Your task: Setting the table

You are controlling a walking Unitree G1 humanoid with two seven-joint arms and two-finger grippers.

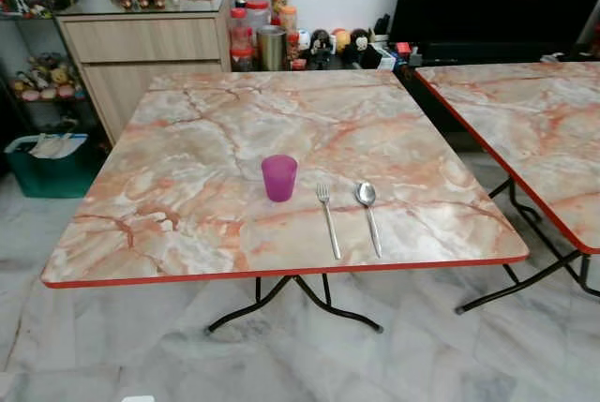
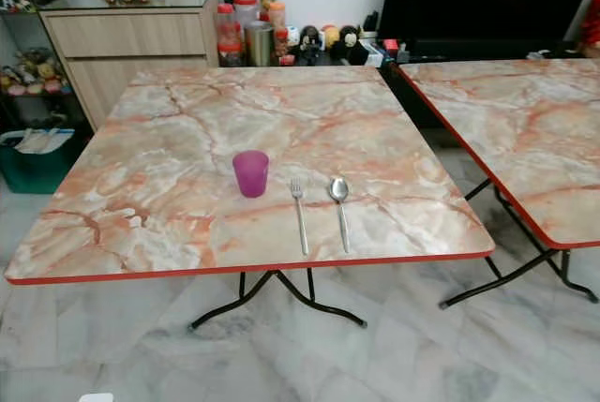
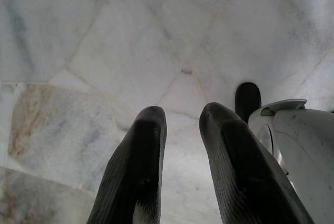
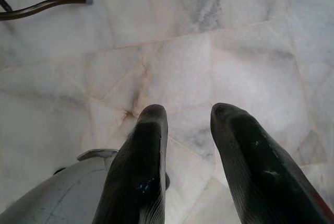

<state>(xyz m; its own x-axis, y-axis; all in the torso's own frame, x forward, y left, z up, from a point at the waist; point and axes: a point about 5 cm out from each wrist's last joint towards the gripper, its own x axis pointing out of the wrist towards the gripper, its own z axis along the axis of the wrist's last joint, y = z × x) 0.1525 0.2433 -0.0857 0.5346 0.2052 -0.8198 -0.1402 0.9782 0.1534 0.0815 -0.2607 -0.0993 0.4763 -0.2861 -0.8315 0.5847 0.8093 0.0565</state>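
Below both hands, pale grey-veined marble floor [image 3: 104, 51] is spreading out with open room. The left hand [image 3: 180, 117] is hanging low over it, its two black ribbed fingers [image 3: 141, 156] standing a narrow gap apart and holding nothing; a white rounded part of the robot's body [image 3: 297, 140] is sitting just beside it. The right hand [image 4: 188, 112] is hanging likewise, fingers [image 4: 146, 151] parted a little wider and empty, with a dark curved bench foot [image 4: 47, 6] lying on the floor well beyond its fingertips.

Ahead of and above the hands, a square bench [image 1: 187, 140] is standing on black bent-tube legs [image 1: 281, 299]; its glossy top is showing an orange-and-cream marble print with a thin red rim [image 1: 281, 273]. Near the edge closest to the hands, a translucent purple cup [image 1: 278, 177] is standing upright. Just beside it, a steel fork [image 1: 328, 219] and a steel spoon [image 1: 368, 215] are lying side by side, apart from each other, handles pointing toward that near edge.

Off toward the right hand's side, a second bench [image 1: 534, 130] of the same print is standing with an open gap of floor between. Beyond the far edge, a wooden cabinet [image 1: 141, 51], jars [image 1: 255, 22], a metal canister [image 1: 272, 48] and a green bin [image 1: 52, 166] are crowding the wall.
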